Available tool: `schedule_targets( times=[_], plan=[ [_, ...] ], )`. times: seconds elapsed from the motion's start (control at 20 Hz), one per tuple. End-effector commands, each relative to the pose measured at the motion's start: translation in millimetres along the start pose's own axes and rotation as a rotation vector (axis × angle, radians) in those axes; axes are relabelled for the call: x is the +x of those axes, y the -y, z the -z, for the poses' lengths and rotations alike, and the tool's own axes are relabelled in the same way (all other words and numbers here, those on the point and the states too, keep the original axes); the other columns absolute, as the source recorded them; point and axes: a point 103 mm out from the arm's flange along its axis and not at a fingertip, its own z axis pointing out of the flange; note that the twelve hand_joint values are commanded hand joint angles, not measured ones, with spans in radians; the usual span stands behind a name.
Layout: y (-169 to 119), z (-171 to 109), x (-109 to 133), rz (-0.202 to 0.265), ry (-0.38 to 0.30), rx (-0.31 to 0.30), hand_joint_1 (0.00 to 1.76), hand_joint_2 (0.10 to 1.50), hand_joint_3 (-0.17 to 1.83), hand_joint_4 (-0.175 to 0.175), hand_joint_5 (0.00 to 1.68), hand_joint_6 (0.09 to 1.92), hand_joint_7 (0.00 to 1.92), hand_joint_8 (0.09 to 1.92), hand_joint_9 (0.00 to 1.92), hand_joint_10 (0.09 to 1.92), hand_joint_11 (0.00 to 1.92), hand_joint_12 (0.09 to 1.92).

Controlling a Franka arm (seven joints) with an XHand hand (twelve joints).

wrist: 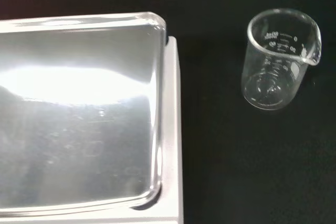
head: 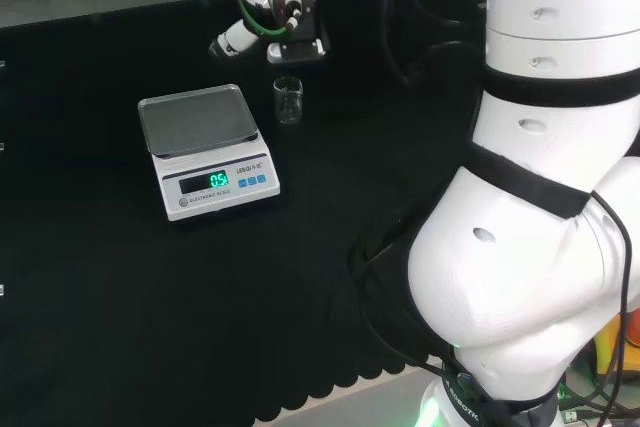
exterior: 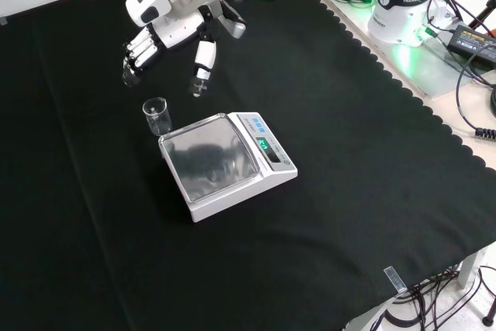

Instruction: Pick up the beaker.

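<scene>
Just below the hand (exterior: 174, 32) in the front view, fingers spread and empty, the beaker (exterior: 156, 116), untouched.

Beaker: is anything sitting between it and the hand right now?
Nothing visible. In the front view the hand hangs with fingers spread above bare cloth, beyond the beaker. The scale stands beside the beaker, on its other side.
</scene>
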Motion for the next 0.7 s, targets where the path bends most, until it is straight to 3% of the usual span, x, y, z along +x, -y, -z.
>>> schedule_targets(
  times=[0.05, 0.7],
  plan=[
    [-15, -13, -20, -0.005, -0.004, 0.011, 0.5, 0.87, 0.33, -0.122, 0.19, 0.09, 0.0, 0.61, 0.0, 0.82, 0.26, 1.39],
    [-45, -39, -63, -0.021, -0.019, 0.065, 0.52, 0.88, 0.33, -0.119, 0.22, 0.09, 0.0, 0.64, 0.0, 0.82, 0.25, 1.39]
  ],
)
